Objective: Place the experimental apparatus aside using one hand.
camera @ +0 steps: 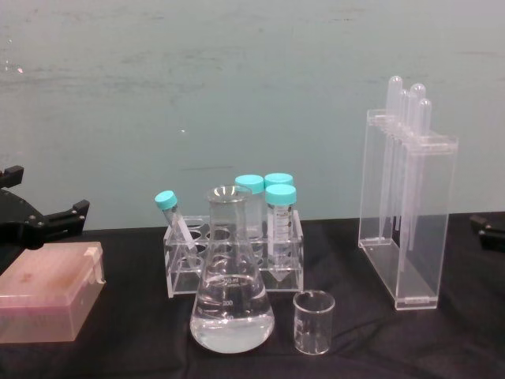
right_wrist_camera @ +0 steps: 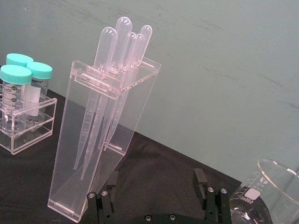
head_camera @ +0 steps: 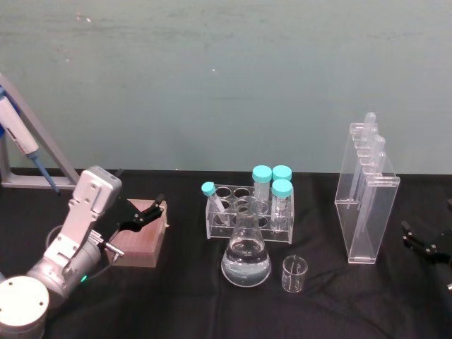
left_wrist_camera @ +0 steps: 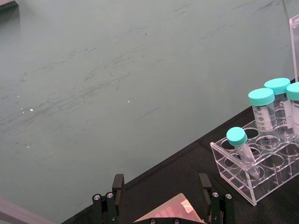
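Left gripper [head_camera: 156, 209] hovered over pink box [head_camera: 138, 245], jaws apart, right gripper [right_wrist_camera: 156, 182] jaws apart near pipette stand [head_camera: 367, 212], flask [head_camera: 246, 263] and beaker [head_camera: 294, 275] sat untouched.

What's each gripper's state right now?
Left gripper: open, empty, over the pink box.
Right gripper: open, empty.

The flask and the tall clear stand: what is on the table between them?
A small beaker stands there, nearer the flask than the stand; the head and chest views both show it.
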